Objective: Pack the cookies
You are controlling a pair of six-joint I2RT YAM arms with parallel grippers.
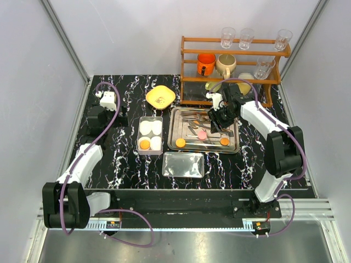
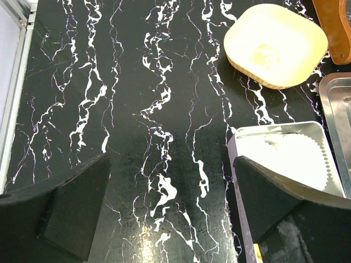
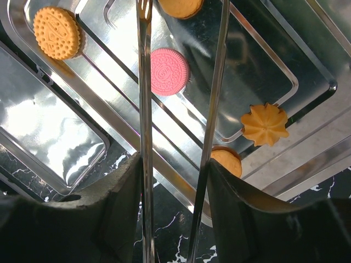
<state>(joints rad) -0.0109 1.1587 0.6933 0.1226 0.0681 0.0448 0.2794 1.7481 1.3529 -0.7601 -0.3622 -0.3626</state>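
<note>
The left gripper (image 2: 170,189) hangs wide open over bare table, just left of the box (image 1: 151,118), and holds nothing. It has no part in this step and is best left where it is.

The box holds white cups (image 1: 157,127). One orange cookie (image 1: 145,144) lies in the near-left cup, and the other cups look free.

Right of the box, the tray (image 3: 258,66) carries the other cookies. A pink cookie (image 3: 169,71) lies near the middle, plain orange ones lie around it, and a flower-shaped one (image 3: 264,124) lies nearer the edge.

The right gripper (image 3: 174,170) is clamped on the tongs (image 3: 143,109). The tongs' two arms stand apart, and in the wrist view the pink cookie shows between them. The tips run off the top of that view, so I cannot tell whether they touch anything.

The step in hand looks like taking the orange cookie beyond the pink one. To do it well:
- Set the tips so that they straddle the cookie across its widest part.
- Bring them down almost to the metal.
- Squeeze slowly and evenly, because the tray is slick and a one-sided push will likely make the cookie skate or tip.
- Use only enough pressure to hold it, as it may crack.
- Lift straight up, then carry it left to a free cup.
</note>
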